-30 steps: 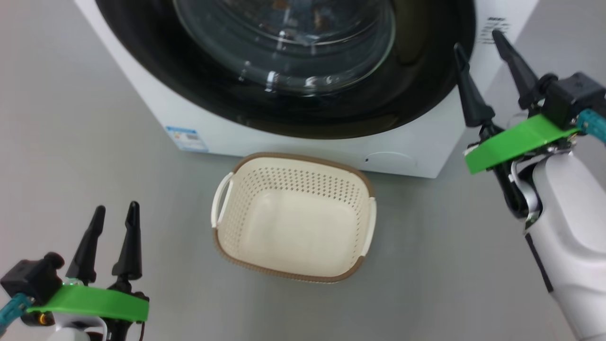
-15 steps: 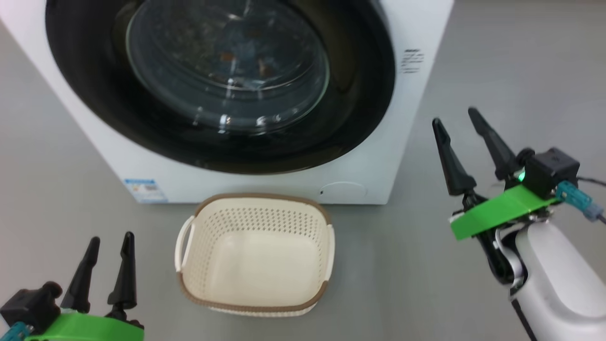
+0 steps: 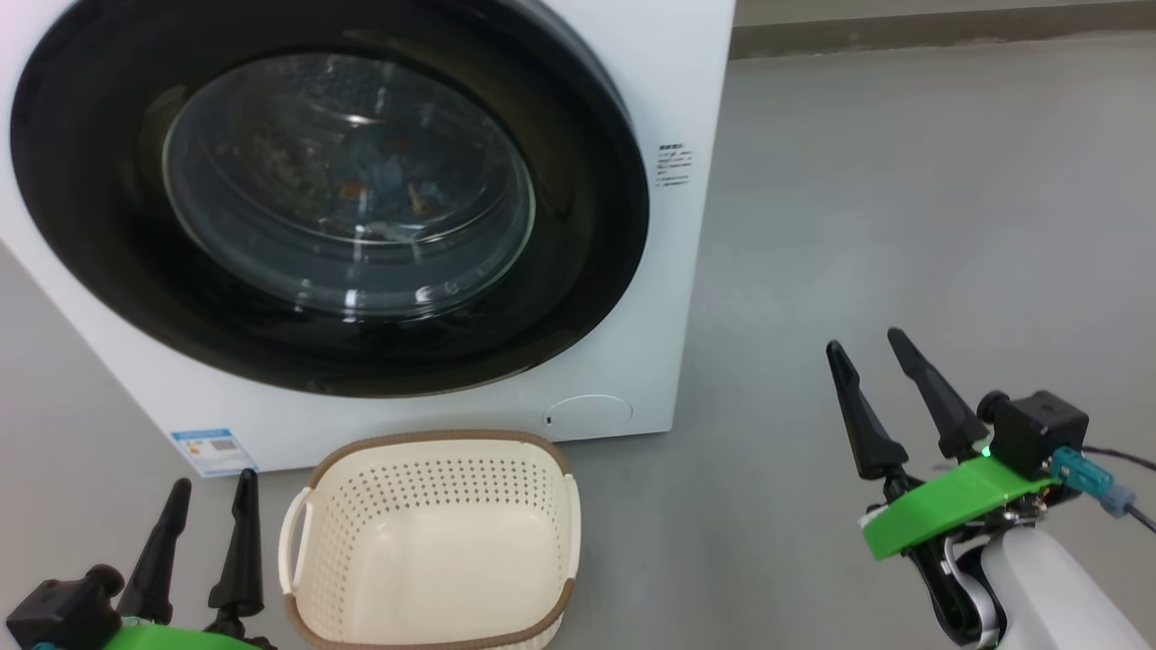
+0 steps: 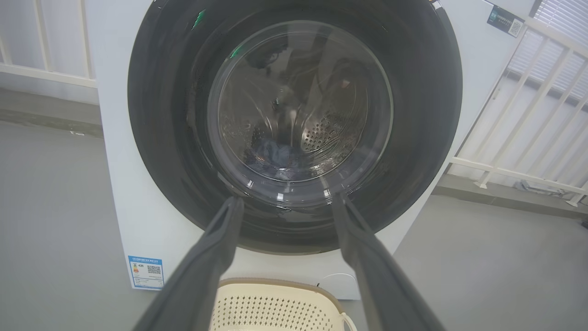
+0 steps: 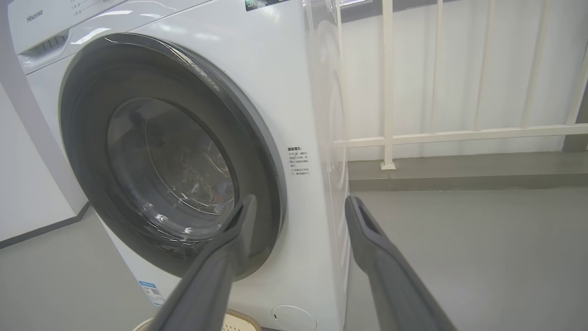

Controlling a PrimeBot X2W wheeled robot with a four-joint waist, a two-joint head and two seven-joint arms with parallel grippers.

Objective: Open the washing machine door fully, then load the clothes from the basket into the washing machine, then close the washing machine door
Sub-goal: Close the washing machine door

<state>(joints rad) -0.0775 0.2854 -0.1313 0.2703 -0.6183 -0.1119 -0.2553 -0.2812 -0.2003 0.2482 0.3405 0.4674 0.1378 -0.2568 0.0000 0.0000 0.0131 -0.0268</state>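
Note:
The white washing machine [image 3: 691,81] fills the upper left of the head view, and its black-rimmed washing machine door [image 3: 587,235] lies flat against the front. Through the glass, bluish clothes [image 3: 384,176] with orange spots lie in the drum; the left wrist view shows the clothes [image 4: 271,154] too. The cream basket [image 3: 433,444] stands on the floor before the machine with nothing in it. My left gripper [image 3: 213,482] is open just left of the basket. My right gripper [image 3: 863,341] is open over the floor, right of the machine and apart from it.
The grey floor [image 3: 903,226] stretches to the right of the machine. A white railing [image 5: 388,92] runs behind it. A blue label [image 3: 212,450] and a round service flap [image 3: 587,415] sit low on the machine's front.
The head camera has swung up and right, so the machine and basket sit further left and lower. My right gripper has come down and away from the door's right rim.

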